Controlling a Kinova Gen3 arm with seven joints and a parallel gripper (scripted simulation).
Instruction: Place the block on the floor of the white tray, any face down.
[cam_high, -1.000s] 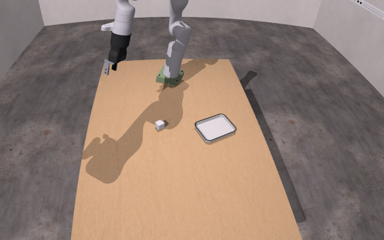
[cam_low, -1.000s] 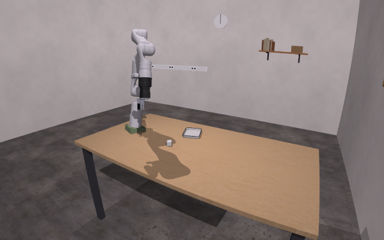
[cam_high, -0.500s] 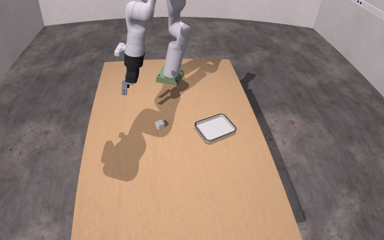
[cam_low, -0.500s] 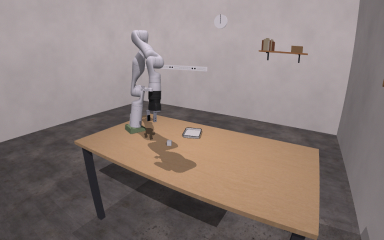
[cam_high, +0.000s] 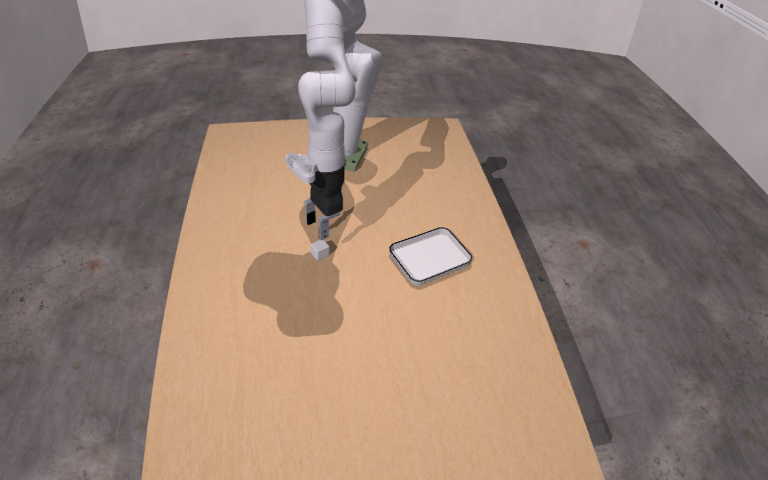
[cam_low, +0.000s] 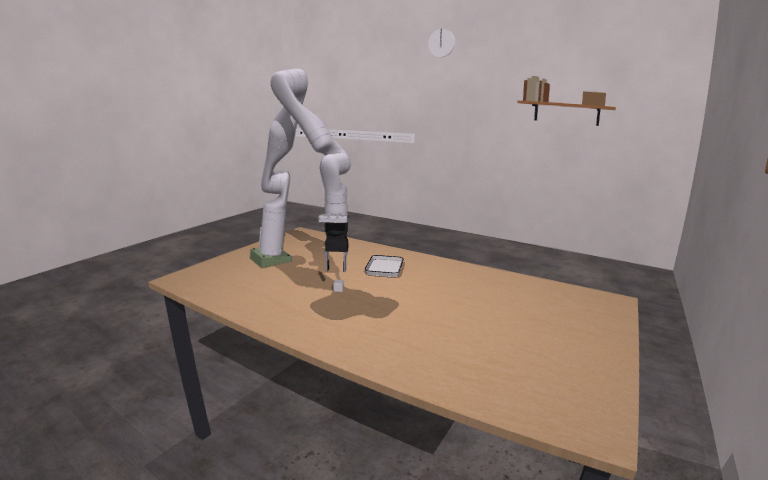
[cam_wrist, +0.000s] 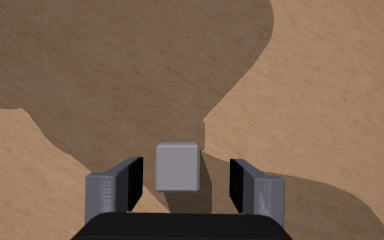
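Observation:
A small grey block (cam_high: 320, 249) rests on the wooden table, left of the white tray (cam_high: 430, 254). My gripper (cam_high: 317, 222) hangs open directly above the block, fingers pointing down, a short way clear of it. In the wrist view the block (cam_wrist: 177, 166) lies between the lines of my two fingers, touching neither. In the exterior view the gripper (cam_low: 335, 266) is just above the block (cam_low: 338, 286), and the tray (cam_low: 384, 265) lies to its right. The tray is empty.
The arm's green base (cam_high: 356, 155) stands at the far end of the table, behind the gripper. The arm casts a large shadow (cam_high: 297, 294) on the table in front of the block.

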